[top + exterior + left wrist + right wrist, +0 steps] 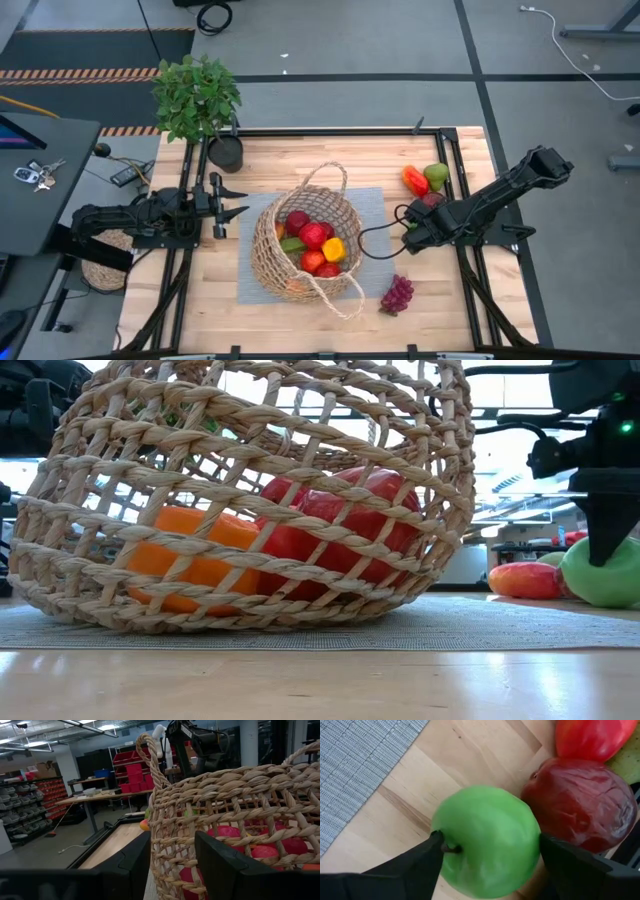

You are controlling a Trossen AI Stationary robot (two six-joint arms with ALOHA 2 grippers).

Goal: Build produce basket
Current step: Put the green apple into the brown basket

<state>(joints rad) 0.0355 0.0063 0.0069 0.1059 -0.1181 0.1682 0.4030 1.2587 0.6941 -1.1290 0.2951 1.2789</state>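
Note:
The woven basket (pixel 262 250) lies tipped on a grey mat (pixel 375 210) at mid-table. It holds several pieces of produce, among them red apples (pixel 313 236) and a yellow pepper (pixel 334 249). Right of the mat, my right gripper (pixel 490 845) points steeply down and is shut on a green apple (pixel 490 840), which also shows in the low view (pixel 600 575). My left gripper (pixel 228 200) waits open and level just left of the basket (pixel 240 795), touching nothing. My right gripper pinches the green apple between its two fingers. One finger is at the stem side (pixel 445 849) and the other on the opposite side (pixel 536 845). The fingers come from above, slanting down. The apple lies on its side with its underside (pixel 600 603) on the wooden table.
Close beside the green apple lie a dark red apple (pixel 580 805), a red pepper (pixel 415 181) and a green fruit (pixel 437 174). Purple grapes (pixel 397 295) lie near the mat's near right corner. A potted plant (pixel 197 95) stands at the far left.

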